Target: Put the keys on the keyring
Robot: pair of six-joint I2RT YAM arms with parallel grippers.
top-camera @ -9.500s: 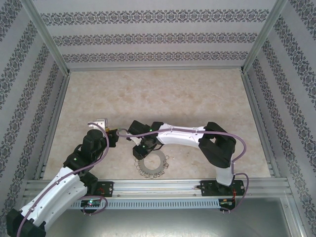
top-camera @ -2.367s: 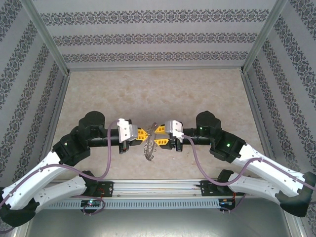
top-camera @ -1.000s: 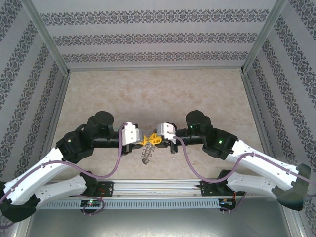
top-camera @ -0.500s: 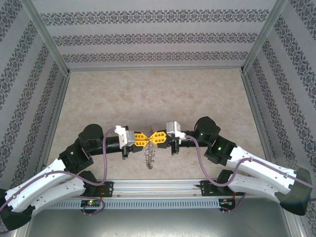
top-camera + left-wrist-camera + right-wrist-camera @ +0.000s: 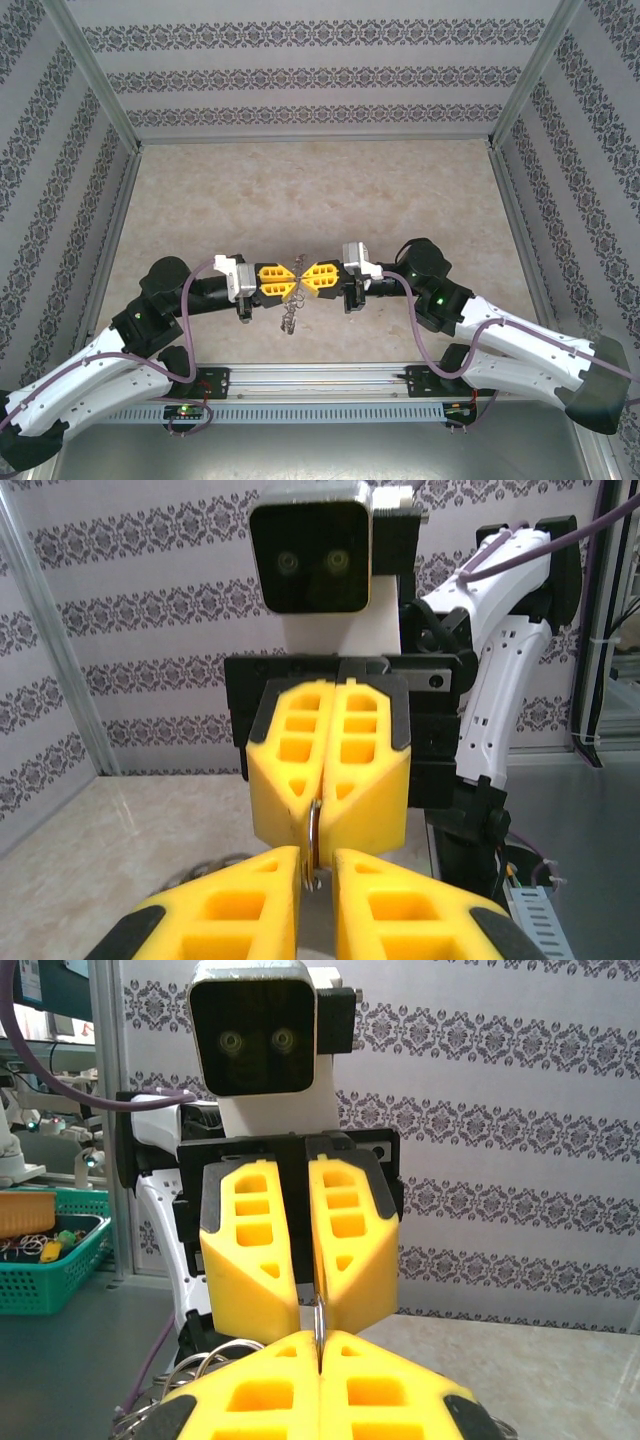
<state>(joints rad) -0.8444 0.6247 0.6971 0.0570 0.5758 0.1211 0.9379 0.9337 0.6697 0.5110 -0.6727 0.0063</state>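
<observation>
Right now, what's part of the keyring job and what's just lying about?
Job:
- keyring, hanging in the air
- right gripper, shut on its wire
- left gripper, opposite, jaws slightly apart

Lying about:
- green basket, off to the side
- loose bits in it
- orange thing inside it, unclear what

2 white-shelled arms [image 5: 90, 370] with black joints trail purple cables [image 5: 188, 300]. The left gripper [image 5: 290, 283] and right gripper [image 5: 304, 281] share yellow lattice-cut plastic fingers [image 5: 365, 760], black mounts and white camera housings [image 5: 340, 630].

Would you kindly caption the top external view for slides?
Left claw and right claw meet tip to tip, keyring hanging between them.
</observation>
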